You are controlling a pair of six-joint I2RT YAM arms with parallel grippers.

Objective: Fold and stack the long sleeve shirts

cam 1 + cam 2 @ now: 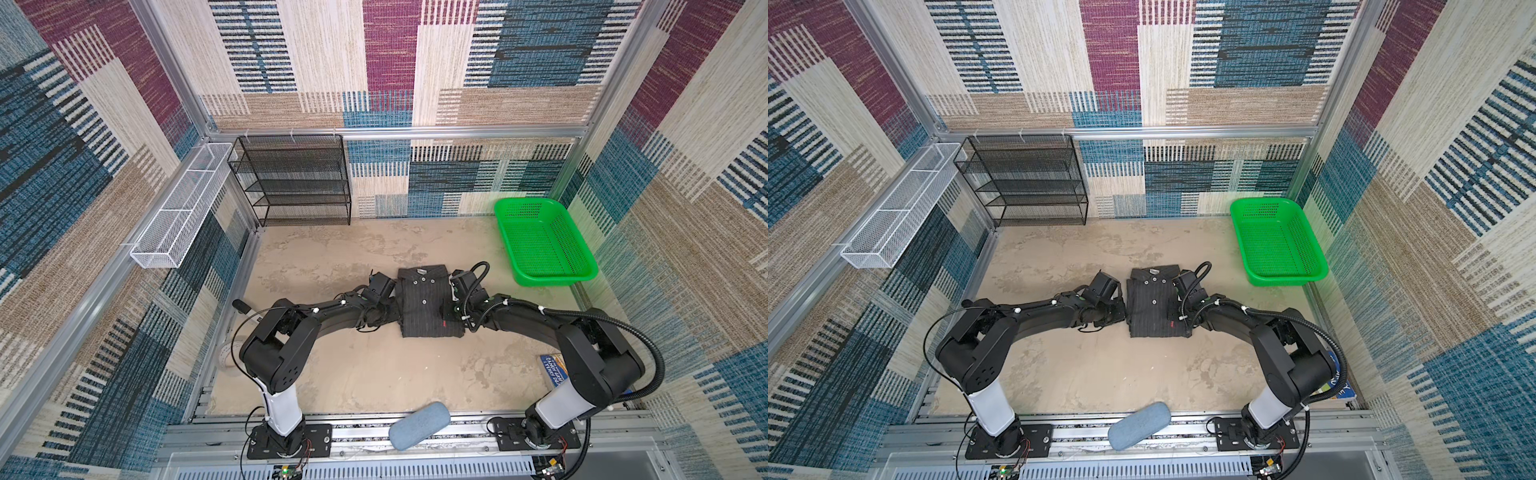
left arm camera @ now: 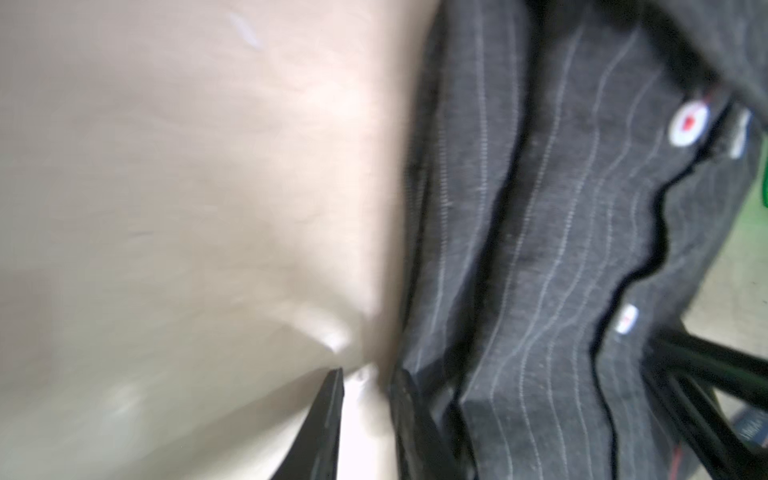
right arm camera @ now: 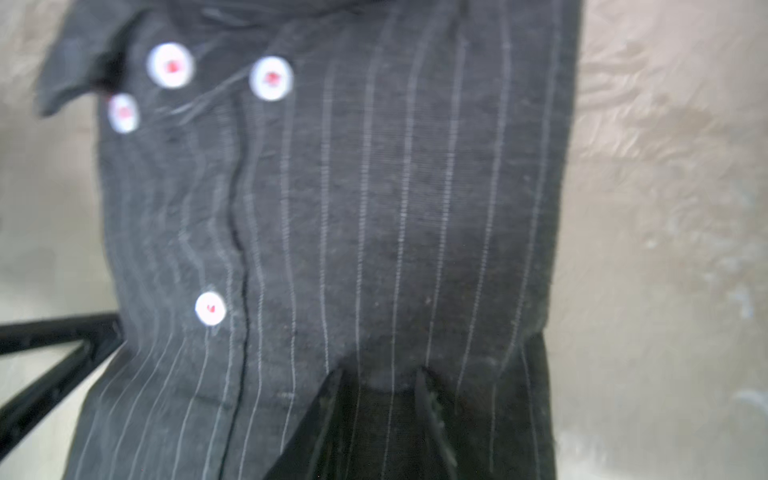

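Note:
One long sleeve shirt (image 1: 424,307) (image 1: 1152,303), dark charcoal with pale pinstripes and white buttons, lies folded into a rectangle mid-table, collar toward the back wall. My left gripper (image 2: 365,374) sits at its left edge (image 1: 392,313), open a little. Only bare table shows between its fingers, and the shirt (image 2: 561,249) lies just beside one finger. My right gripper (image 3: 380,374) rests on the shirt's right side (image 1: 446,309). Its fingers are partly open over the flat fabric (image 3: 374,208).
A green plastic basket (image 1: 523,203) stands at the back right. A black mesh shelf (image 1: 295,178) and a white wire basket (image 1: 183,208) are at the back left. A blue-grey oblong pad (image 1: 419,424) lies on the front rail. A book (image 1: 550,365) sits under the right arm.

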